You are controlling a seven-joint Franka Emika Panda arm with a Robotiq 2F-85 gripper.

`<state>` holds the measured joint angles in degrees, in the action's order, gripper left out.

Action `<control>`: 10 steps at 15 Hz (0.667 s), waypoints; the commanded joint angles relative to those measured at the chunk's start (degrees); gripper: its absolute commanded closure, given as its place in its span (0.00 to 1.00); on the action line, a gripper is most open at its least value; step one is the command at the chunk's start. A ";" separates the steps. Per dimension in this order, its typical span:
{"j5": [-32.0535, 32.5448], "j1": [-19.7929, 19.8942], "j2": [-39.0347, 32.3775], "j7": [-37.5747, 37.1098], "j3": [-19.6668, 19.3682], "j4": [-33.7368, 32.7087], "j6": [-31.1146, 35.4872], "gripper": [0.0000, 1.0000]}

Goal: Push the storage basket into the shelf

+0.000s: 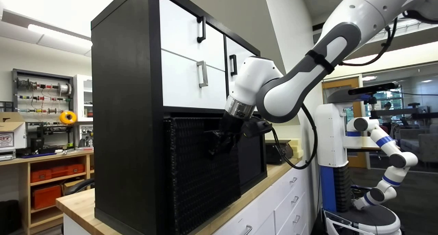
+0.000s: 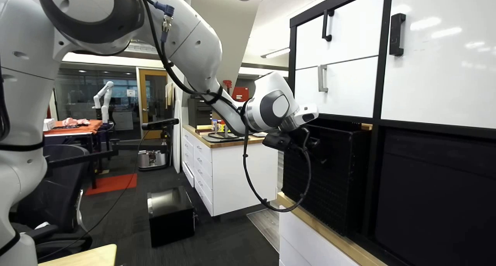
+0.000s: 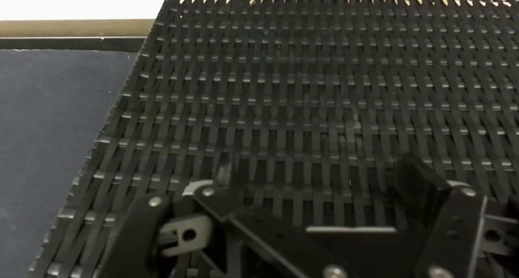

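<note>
Pushing step, apparently: the gripper [image 3: 318,172], jaws apart, faces the basket [image 2: 329,184] jutting from the shelf [image 1: 123,108]; next, a straight inward push.

In an exterior view, at nine o'clock, a label [image 1: 6,140] on the white side of a cardboard box [image 1: 19,134] bears large digits that appear to read 37, the first uncertain; the rest of it is illegible. In an exterior view, between nine and ten o'clock, a pale sheet [image 2: 131,92] on or behind the glass partition [image 2: 87,85] is too small to read.
</note>
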<state>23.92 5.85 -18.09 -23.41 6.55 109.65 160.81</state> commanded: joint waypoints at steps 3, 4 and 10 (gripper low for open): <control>-10.69 -4.11 4.30 8.48 -2.48 4.23 -2.79 0.00; -12.33 -4.75 5.05 9.69 -2.84 4.55 -4.05 0.00; -21.22 -8.17 11.51 15.09 -1.38 3.37 -20.28 0.00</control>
<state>6.39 -0.92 -11.81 -10.88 5.06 111.71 148.29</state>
